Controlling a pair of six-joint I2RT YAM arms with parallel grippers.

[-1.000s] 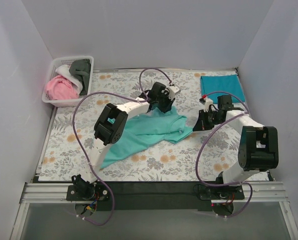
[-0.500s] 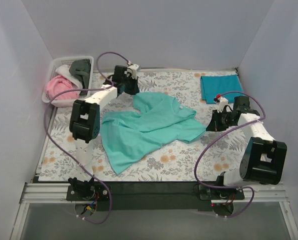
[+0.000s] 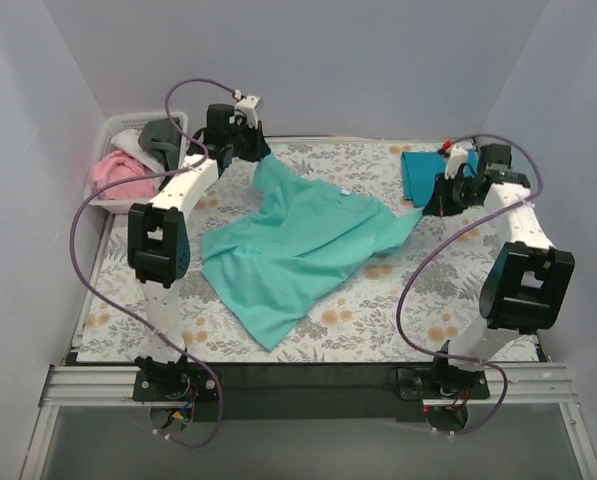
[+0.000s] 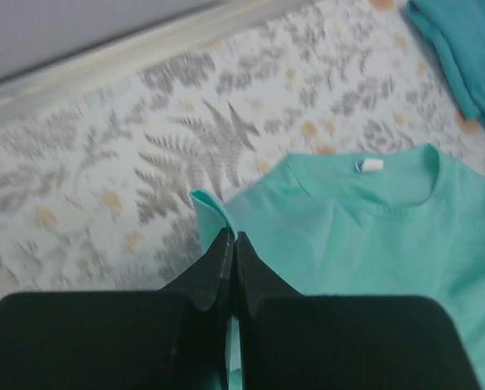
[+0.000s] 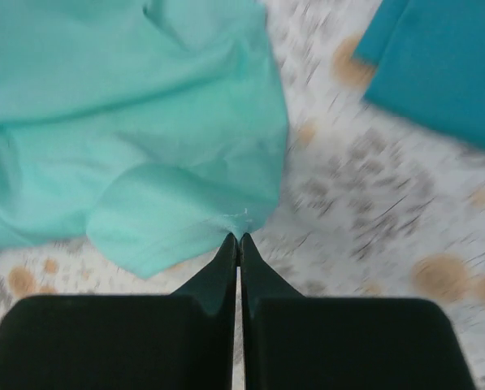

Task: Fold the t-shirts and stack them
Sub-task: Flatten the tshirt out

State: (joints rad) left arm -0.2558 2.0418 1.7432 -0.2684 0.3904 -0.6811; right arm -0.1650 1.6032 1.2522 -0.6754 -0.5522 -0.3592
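Mint-turquoise soft fabric t-shirt (image 3: 298,250) is pinched at one edge by your left gripper (image 4: 232,236) and at a sleeve by your right gripper (image 5: 239,237), both clamped on it; it drapes limp across the white floral-print cloth (image 3: 378,310), light and floppy, so hold seams or hems

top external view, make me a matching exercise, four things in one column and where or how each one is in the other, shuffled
Things:
1. mint t-shirt
2. teal-blue t-shirt
3. pink t-shirt
4. left gripper

Places or states:
A. folded flat at the far right
B. lying in the white basket at the far left
C. spread open in the middle, pinched at two edges
D. shut on a fold of mint fabric near the far edge

Pairs: 1-C, 2-A, 3-B, 4-D
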